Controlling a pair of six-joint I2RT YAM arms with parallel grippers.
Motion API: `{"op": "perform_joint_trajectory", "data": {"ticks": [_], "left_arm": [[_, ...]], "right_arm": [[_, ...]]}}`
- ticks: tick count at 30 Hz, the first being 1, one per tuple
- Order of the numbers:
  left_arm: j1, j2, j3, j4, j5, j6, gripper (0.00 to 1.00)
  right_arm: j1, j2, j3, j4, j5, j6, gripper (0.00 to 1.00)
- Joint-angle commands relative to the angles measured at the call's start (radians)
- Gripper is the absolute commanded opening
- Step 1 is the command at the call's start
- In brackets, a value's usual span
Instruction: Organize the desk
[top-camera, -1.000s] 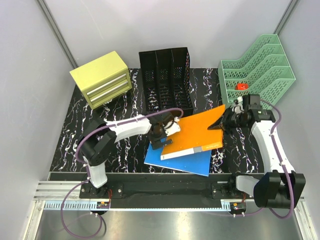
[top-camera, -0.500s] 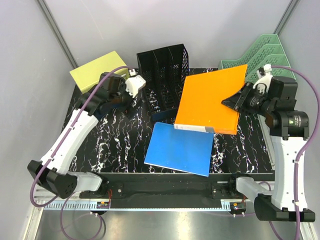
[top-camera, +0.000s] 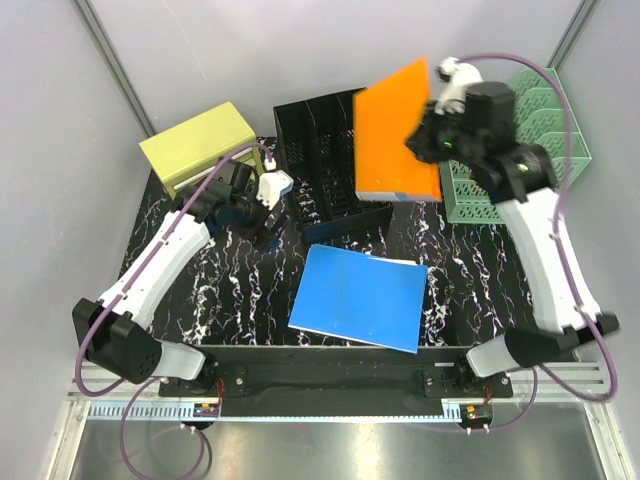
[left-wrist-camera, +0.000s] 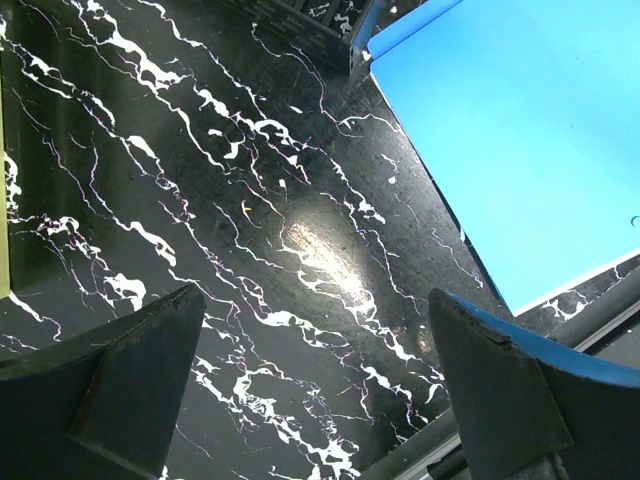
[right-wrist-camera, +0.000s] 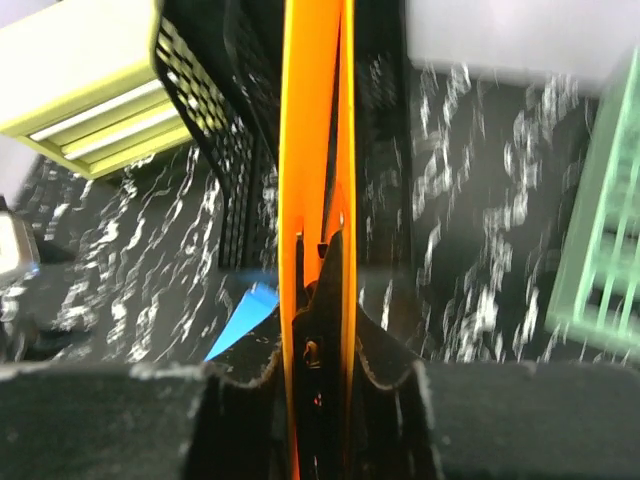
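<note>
Two grippers are in view over the desk (top-camera: 470, 270), whose black, white-veined top fills the enclosure floor. Nearest the arm bases, a blue folder (top-camera: 360, 297) lies flat on it, just short of the front edge. Further in, the left gripper (left-wrist-camera: 315, 345) hovers above bare desk left of that folder, jaws spread wide, holding nothing. Beyond, the right gripper (top-camera: 422, 140) is clamped narrowly on the edge of an orange folder (top-camera: 393, 130), which is raised clear of the desk and tilted near upright over the right end of the black mesh file holder (top-camera: 315, 150). At the back stand a yellow drawer unit (top-camera: 198, 145), far left, and a green tiered tray (top-camera: 545, 110), far right.
</note>
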Motion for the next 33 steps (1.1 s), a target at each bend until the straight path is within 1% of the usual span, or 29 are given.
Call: {"op": "perform_joint_trajectory", "data": {"ticks": [1, 2, 4, 5, 6, 7, 11, 16, 21, 24, 27, 28, 31, 33], "left_arm": [[0.007, -0.023, -0.018, 0.028, 0.013, -0.012, 0.99], [0.008, -0.026, -0.021, 0.031, 0.01, -0.012, 0.99], [0.01, -0.032, -0.031, 0.034, 0.002, -0.007, 0.99], [0.011, -0.034, -0.036, 0.035, -0.001, -0.006, 0.99], [0.014, -0.035, -0.041, 0.037, -0.003, -0.004, 0.99], [0.013, -0.04, -0.044, 0.037, -0.003, -0.004, 0.99], [0.02, -0.042, -0.057, 0.046, -0.007, 0.0, 0.99], [0.02, -0.031, -0.068, 0.057, -0.004, 0.002, 0.99], [0.022, -0.029, -0.073, 0.06, 0.005, -0.004, 0.99], [0.022, -0.032, -0.085, 0.064, 0.0, -0.003, 0.99], [0.022, -0.032, -0.094, 0.067, 0.002, -0.003, 0.99], [0.022, -0.031, -0.094, 0.069, 0.002, 0.0, 0.99], [0.022, -0.026, -0.094, 0.072, 0.008, -0.009, 0.99], [0.02, -0.028, -0.099, 0.074, 0.013, -0.012, 0.99]], "right_arm": [[0.156, 0.164, 0.25, 0.022, 0.294, -0.192, 0.0], [0.172, 0.24, 0.353, -0.006, 0.319, -0.224, 0.0], [0.206, 0.341, 0.457, -0.086, 0.386, -0.245, 0.0], [0.213, 0.369, 0.544, -0.11, 0.411, -0.27, 0.0], [0.224, 0.394, 0.581, -0.141, 0.433, -0.281, 0.0], [0.227, 0.406, 0.597, -0.136, 0.469, -0.291, 0.0], [0.23, 0.386, 0.588, -0.113, 0.497, -0.302, 0.0], [0.232, 0.365, 0.553, -0.103, 0.543, -0.328, 0.0], [0.232, 0.357, 0.523, -0.101, 0.559, -0.321, 0.0], [0.232, 0.319, 0.473, -0.101, 0.565, -0.304, 0.0], [0.23, 0.221, 0.364, -0.066, 0.557, -0.287, 0.0], [0.232, 0.2, 0.303, -0.052, 0.554, -0.279, 0.0], [0.232, 0.117, 0.208, -0.009, 0.52, -0.264, 0.0], [0.232, 0.069, 0.172, 0.021, 0.493, -0.258, 0.0]]}}
